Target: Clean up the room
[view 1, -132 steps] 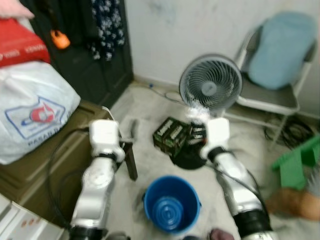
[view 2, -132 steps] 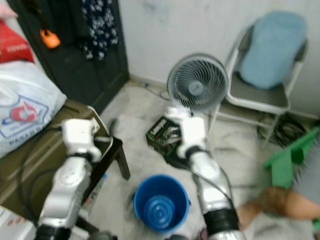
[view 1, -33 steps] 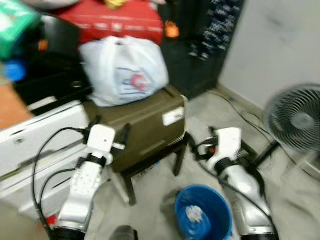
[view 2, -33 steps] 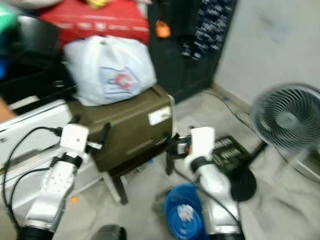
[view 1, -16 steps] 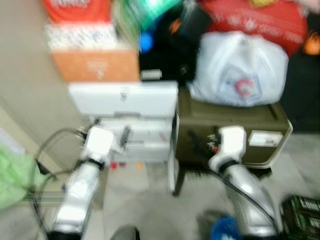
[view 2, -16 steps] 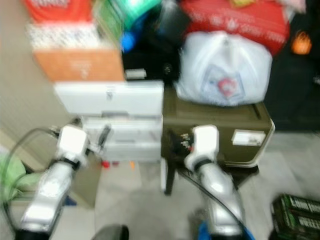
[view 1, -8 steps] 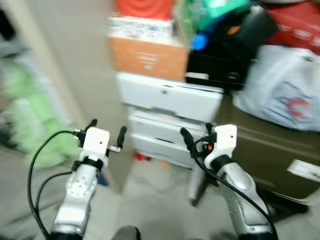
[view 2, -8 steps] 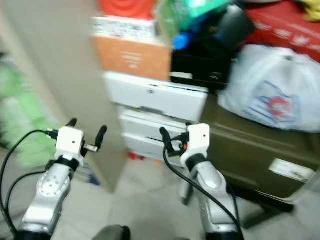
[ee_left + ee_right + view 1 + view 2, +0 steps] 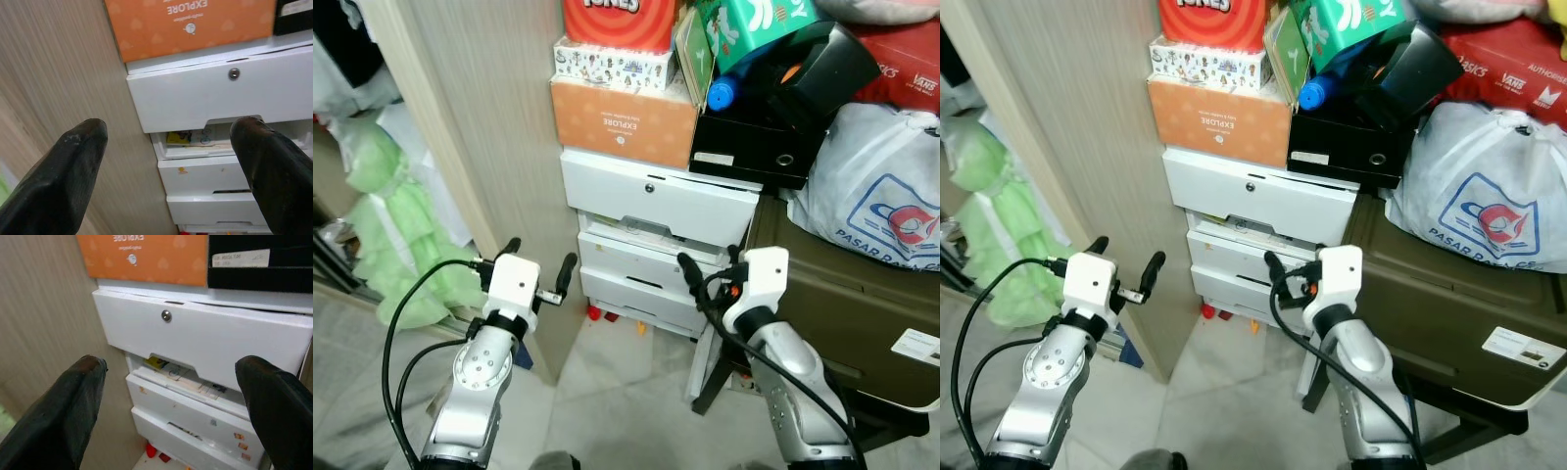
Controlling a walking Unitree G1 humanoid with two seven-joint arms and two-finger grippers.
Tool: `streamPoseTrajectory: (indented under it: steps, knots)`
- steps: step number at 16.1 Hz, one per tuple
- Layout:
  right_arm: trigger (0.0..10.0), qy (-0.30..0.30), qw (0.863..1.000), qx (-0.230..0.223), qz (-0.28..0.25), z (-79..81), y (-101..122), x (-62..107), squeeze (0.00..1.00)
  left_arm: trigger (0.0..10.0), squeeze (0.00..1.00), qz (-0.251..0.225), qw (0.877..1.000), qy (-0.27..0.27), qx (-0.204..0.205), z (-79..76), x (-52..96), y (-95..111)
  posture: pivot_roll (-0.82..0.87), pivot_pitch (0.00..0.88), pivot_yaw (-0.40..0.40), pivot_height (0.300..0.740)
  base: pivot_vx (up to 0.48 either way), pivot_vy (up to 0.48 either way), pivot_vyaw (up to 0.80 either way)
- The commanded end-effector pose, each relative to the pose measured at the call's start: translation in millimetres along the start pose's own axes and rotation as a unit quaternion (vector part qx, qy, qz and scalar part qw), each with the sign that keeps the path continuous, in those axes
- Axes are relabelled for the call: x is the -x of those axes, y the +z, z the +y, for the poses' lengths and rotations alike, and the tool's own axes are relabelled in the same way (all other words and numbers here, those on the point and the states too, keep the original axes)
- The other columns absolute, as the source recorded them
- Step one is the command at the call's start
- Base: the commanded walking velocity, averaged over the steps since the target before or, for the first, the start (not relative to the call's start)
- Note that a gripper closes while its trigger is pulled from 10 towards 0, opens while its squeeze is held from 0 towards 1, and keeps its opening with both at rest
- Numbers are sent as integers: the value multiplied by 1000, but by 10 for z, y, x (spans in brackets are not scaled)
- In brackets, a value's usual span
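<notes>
Both arms are held out in front of me. My left gripper is open with nothing between its fingers, in front of a wooden panel. My right gripper is open too and hangs before a white drawer unit. In the left wrist view the black fingertips frame the unit's top drawer, which is still some way off. The second drawer stands slightly ajar with papers showing. Small red and orange bits lie on the floor at the unit's foot.
An orange box, a black box and more boxes are stacked on the drawers. To the right, an olive case carries a white plastic bag. Green cloth lies to the left of the panel. Pale floor lies below.
The camera has swung left: fan and blue bucket have left the picture, and the drawer unit and wooden panel are now ahead. Both grippers stay raised as before, but the right one, which held a crumpled white thing, is now open and empty.
</notes>
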State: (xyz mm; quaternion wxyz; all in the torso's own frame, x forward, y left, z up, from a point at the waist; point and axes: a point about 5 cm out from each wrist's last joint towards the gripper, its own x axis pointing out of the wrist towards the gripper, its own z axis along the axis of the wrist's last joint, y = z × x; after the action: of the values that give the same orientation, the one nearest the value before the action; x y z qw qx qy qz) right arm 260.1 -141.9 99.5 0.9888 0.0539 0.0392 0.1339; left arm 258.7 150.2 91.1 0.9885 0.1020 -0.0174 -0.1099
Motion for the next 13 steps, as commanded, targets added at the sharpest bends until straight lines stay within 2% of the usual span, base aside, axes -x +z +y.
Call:
streamPoseTrajectory:
  steps: [1, 7, 8, 10, 13]
  knots:
    - [10000, 0, 1000, -1, -5, -8, 31, -25, 0, 10000, 0, -9, 1000, 0, -1, 14, -9, 41, -37, 39, 0, 740, 319, 0, 0]
    - [10000, 6, 1000, -2, -2, 20, 17, -25, 0, 10000, 0, -6, 1000, -2, 2, 6, 0, 33, -35, 38, -2, 740, 313, 0, 0]
    - [10000, 8, 1000, -3, -5, 25, 38, -35, 0, 10000, 0, -12, 1000, 9, 3, 18, 6, 43, -35, 38, -1, 740, 0, 0, 0]
    - [10000, 21, 1000, 16, -5, 48, 43, -35, 0, 10000, 0, -4, 1000, 13, 3, 10, 13, 25, -35, 38, -1, 740, 0, 0, 653]
    - [10000, 17, 1000, 9, -1, 43, 8, -12, 0, 10000, 0, -2, 1000, 8, 4, -19, 32, 22, -36, 35, 3, 740, 0, 0, 800]
